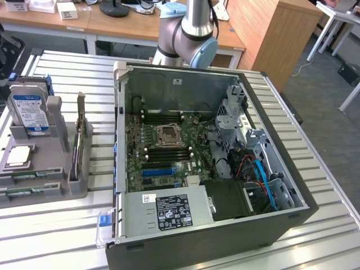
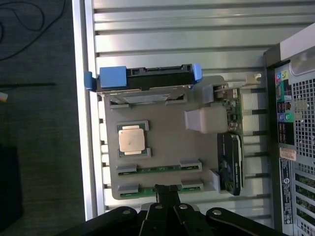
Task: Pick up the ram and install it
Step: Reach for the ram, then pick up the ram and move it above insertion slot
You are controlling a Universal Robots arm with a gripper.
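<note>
Exterior view's left first: on the slatted aluminium counter (image 1: pixel 56 242) we see a grey plastic parts fixture (image 1: pixel 67 188) carrying a silver hard drive with a blue label (image 1: pixel 28 109), a square silver processor (image 1: pixel 17 156) and two thin green sticks clipped along its near edge. We take the outer stick for the ram (image 1: pixel 27 191). It lies seated in its holder, so nothing is picked up and the whole task is left. In the wrist view the black two-fingered tool (image 2: pixel 168 189) hangs high above that stick, fingers pressed together, holding nothing. An upright dark graphics card (image 1: pixel 84 143) flanks the fixture. Further right stands the open black computer case (image 1: pixel 225 242). Its long black memory slots (image 1: pixel 167 152) look empty. Its raised side wall (image 1: pixel 118 140) stands between the fixture and the slots.
</note>
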